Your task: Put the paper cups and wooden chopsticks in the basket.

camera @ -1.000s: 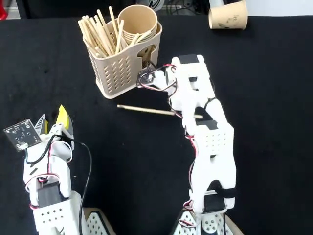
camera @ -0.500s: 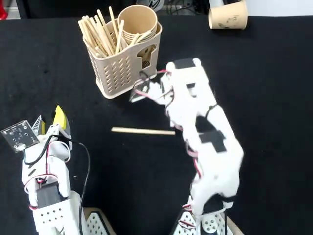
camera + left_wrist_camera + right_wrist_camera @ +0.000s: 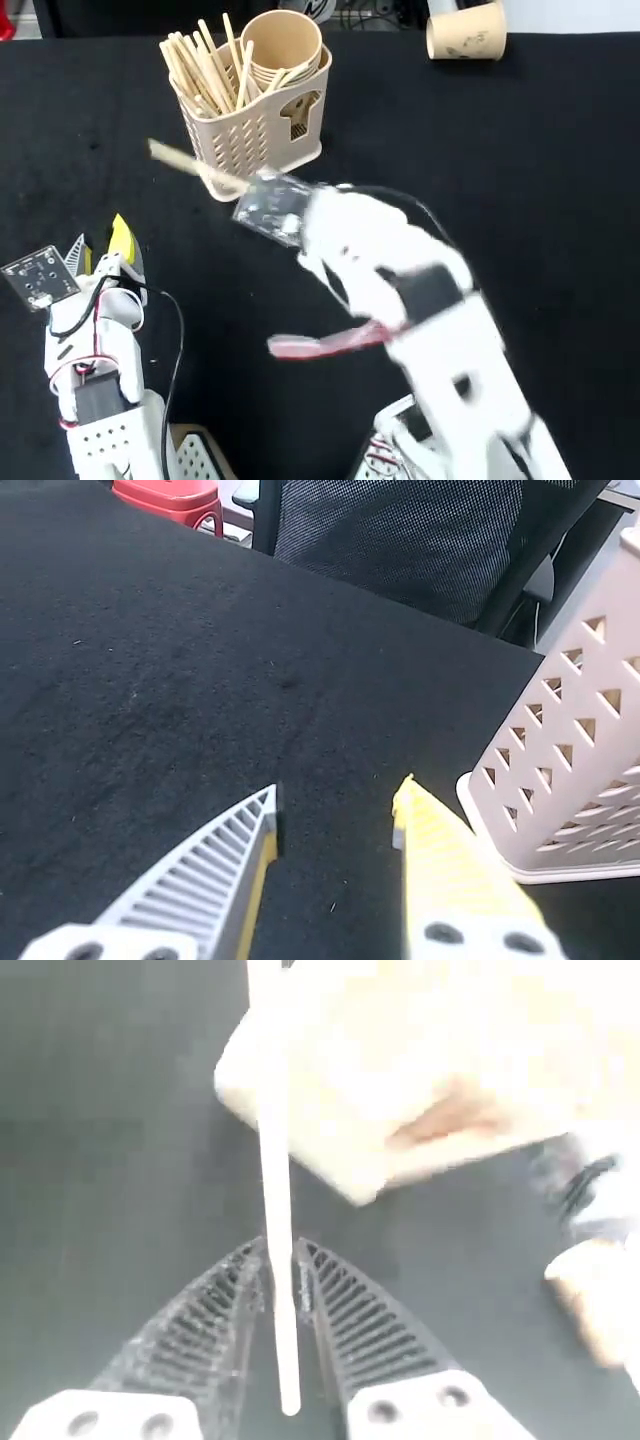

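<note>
Wooden chopstick we see pinched in the right hand, crossing the basket's lower-left edge (left hand spread over open desk).

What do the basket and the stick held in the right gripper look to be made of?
The basket is likely moulded plastic with a matt beige finish: its smooth walls are pierced by even rows of small triangular holes. The chopstick in the right gripper is probably bare wood or bamboo: it is pale tan, unpainted, thin and straight, though no grain can be made out.
</note>
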